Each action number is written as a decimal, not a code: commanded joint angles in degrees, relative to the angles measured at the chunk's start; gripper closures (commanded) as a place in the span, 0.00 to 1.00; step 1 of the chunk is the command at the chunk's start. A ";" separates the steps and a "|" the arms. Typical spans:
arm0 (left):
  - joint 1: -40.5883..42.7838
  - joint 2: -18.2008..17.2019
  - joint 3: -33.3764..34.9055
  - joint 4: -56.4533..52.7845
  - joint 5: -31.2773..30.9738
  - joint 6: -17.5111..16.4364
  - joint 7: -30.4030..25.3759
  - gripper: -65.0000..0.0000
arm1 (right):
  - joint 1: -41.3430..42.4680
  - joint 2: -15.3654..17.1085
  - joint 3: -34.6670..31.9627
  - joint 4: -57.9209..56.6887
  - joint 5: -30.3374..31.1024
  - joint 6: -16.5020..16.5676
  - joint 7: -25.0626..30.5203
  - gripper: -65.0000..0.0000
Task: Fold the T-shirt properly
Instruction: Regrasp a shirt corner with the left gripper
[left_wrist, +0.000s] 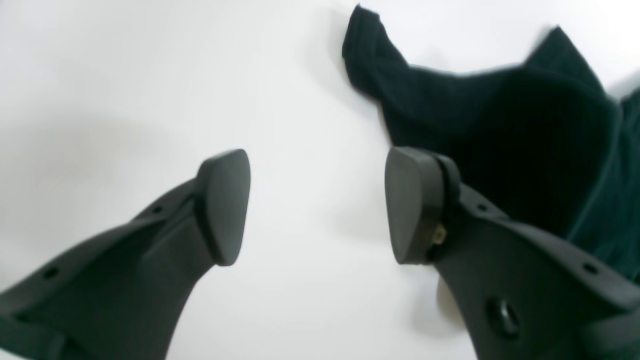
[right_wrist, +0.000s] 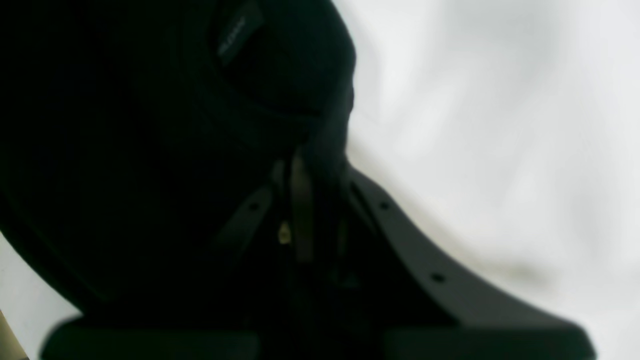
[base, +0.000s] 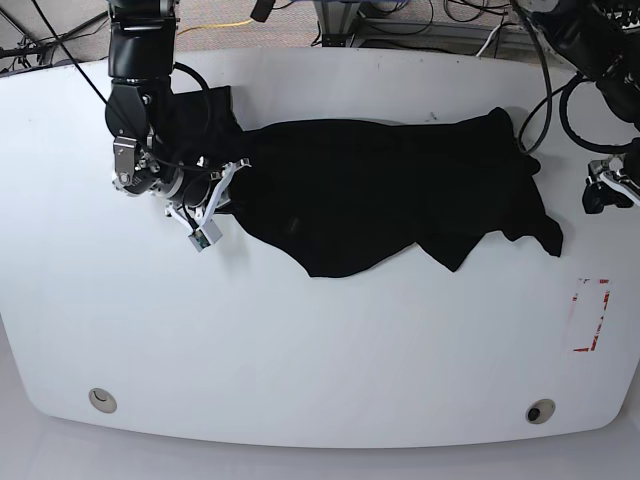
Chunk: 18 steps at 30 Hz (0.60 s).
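The black T-shirt (base: 390, 190) lies spread and rumpled across the far half of the white table (base: 320, 340). My right gripper (base: 228, 178) is at the shirt's left end. In the right wrist view its fingers (right_wrist: 300, 200) are pressed together, shut on a bunch of black fabric (right_wrist: 150, 125), and a small sewn label (right_wrist: 232, 37) shows above them. My left gripper (left_wrist: 317, 205) stands open above bare table with nothing between its pads. A corner of the T-shirt (left_wrist: 500, 110) lies just beyond its right pad (left_wrist: 410, 205). In the base view the left gripper (base: 600, 190) hangs off the shirt's right end.
A red-marked patch (base: 590, 315) sits on the table near the right edge. Two round holes (base: 100, 400) (base: 540, 411) are set near the front edge. Cables and stands run behind the table's far edge (base: 400, 25).
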 joint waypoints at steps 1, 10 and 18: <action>-2.07 -1.44 0.07 -3.03 0.55 -0.06 -5.03 0.39 | 0.93 0.62 0.13 0.50 -0.18 0.01 0.23 0.94; -5.32 -1.62 8.60 -17.10 4.85 -0.06 -16.99 0.39 | 0.93 0.62 0.30 0.50 -0.26 0.01 0.23 0.94; -8.40 -1.53 12.55 -28.08 5.12 -0.06 -23.31 0.39 | 0.93 0.53 0.39 0.59 0.00 0.01 0.23 0.94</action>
